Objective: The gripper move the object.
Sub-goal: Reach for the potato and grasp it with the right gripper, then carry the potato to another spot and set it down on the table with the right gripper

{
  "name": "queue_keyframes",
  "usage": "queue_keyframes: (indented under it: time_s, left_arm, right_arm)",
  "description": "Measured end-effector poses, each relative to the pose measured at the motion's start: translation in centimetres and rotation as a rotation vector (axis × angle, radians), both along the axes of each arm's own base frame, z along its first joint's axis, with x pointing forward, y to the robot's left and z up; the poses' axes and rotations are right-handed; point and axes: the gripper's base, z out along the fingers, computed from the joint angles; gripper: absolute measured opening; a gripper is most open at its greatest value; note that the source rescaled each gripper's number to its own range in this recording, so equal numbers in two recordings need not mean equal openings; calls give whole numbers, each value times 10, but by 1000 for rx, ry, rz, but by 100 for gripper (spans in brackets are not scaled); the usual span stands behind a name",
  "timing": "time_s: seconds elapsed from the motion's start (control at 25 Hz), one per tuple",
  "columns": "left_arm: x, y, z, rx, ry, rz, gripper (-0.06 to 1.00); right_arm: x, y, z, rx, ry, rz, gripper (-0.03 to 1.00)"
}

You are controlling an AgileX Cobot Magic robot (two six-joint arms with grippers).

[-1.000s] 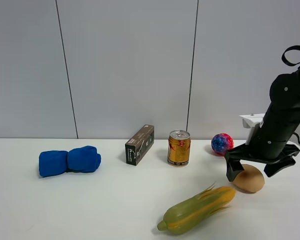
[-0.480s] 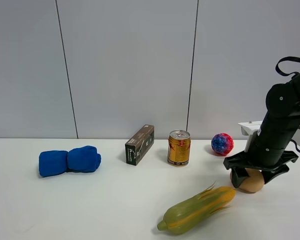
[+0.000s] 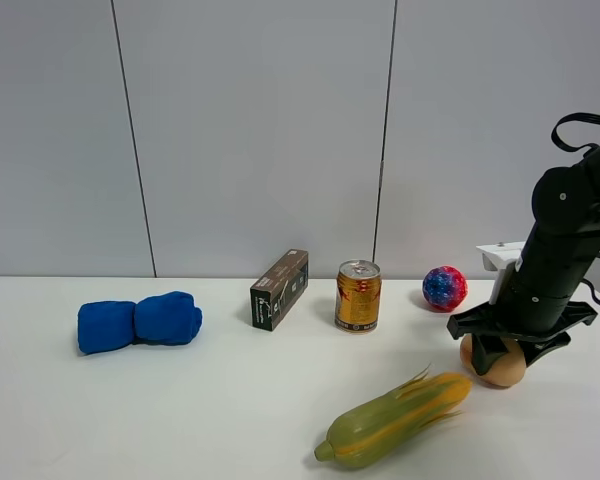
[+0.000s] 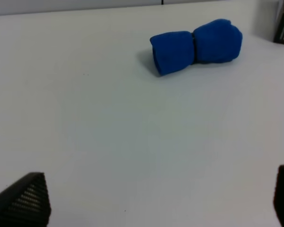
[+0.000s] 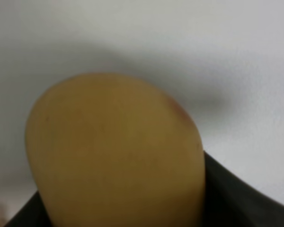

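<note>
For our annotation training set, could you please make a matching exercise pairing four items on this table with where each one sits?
Things:
1. potato
2. corn cob
3. blue cloth
4. can

Places:
A. far left of the table
B. standing upright beside the dark box
C. held in the right gripper
D. lying nearest the high camera

Pairs: 1-C, 2-D, 3-A, 4-B

White bench (image 3: 230, 420) carries blue cloth roll (image 3: 138, 322), dark box (image 3: 279, 289), gold can (image 3: 358, 296) and speckled ball (image 3: 444, 287) at the back. Corn cob (image 3: 395, 418) sits nearer the front. Potato (image 3: 495, 367) is beside it, probably touching down.
</note>
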Motion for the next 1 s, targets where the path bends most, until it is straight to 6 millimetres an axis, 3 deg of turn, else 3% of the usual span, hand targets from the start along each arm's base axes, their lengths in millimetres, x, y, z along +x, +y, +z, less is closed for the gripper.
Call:
queue_keyframes:
  time_s: [0.16, 0.32, 0.44, 0.6, 0.72, 0.88, 1.0]
  left_arm:
    - [0, 0, 0, 0, 0, 0, 100]
    - [0, 0, 0, 0, 0, 0, 100]
    - [0, 0, 0, 0, 0, 0, 100]
    - [0, 0, 0, 0, 0, 0, 100]
    - [0, 0, 0, 0, 0, 0, 100]
    - [0, 0, 0, 0, 0, 0, 100]
    - [0, 0, 0, 0, 0, 0, 100]
  right_arm:
    - [-1, 0, 3, 0, 0, 0, 6]
    - [-1, 0, 16, 3, -29, -1, 1]
    - [-3, -1, 40, 8, -45, -8, 0]
    - [-3, 1, 92, 11, -78, -11, 0]
    - [-4, 12, 140, 20, -126, 45, 0]
    - [-8, 54, 205, 75, -222, 222, 0]
    - [-15, 101, 237, 137, -304, 381, 0]
